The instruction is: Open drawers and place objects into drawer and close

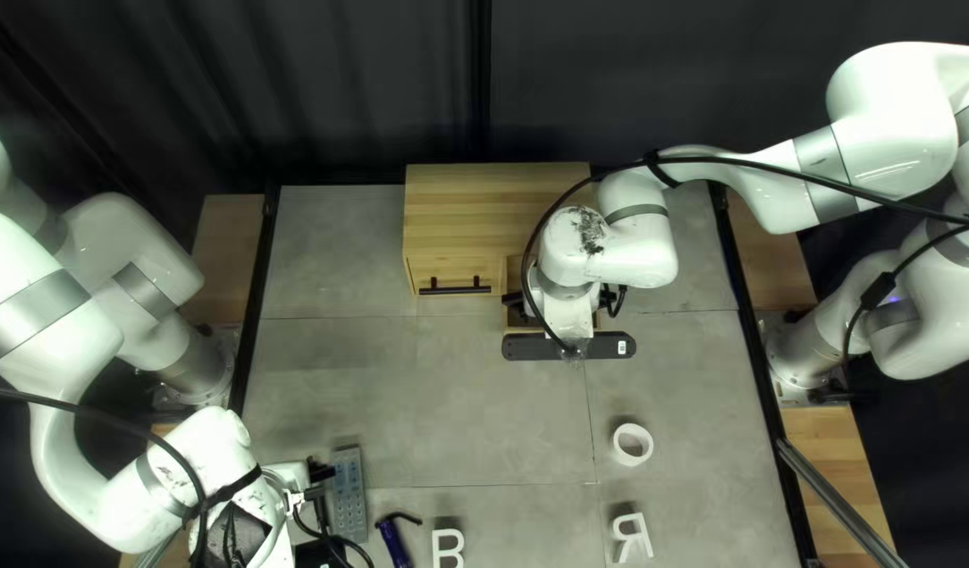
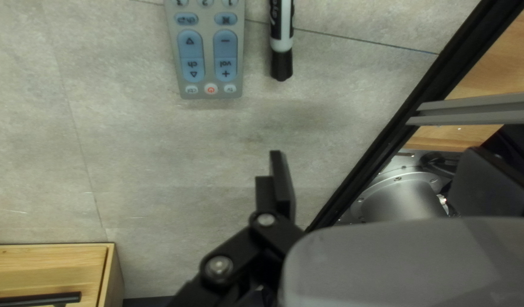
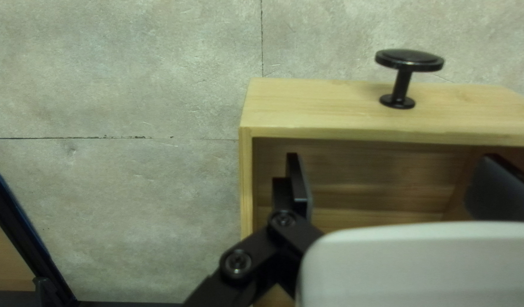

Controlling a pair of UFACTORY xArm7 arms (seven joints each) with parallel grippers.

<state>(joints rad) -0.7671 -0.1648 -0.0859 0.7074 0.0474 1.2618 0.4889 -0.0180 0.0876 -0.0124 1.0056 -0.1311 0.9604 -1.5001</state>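
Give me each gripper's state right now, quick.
Left gripper: open, nothing between its fingers.
Right gripper: open, holding nothing, fingers apart at the pulled-out wooden drawer.

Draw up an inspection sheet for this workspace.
surface: grey table, thin seams, light scuffs
job's things: cabinet; bar-handled drawer shut, round-knobbed drawer open
clutter: loose remote, marker, white ring, white letters, blue-and-black item; possibly for loading
grippers: left gripper open, nothing between; right gripper open at round-knobbed drawer
cables: black cables along both arms
surroundings: dark curtain behind table; no person seen
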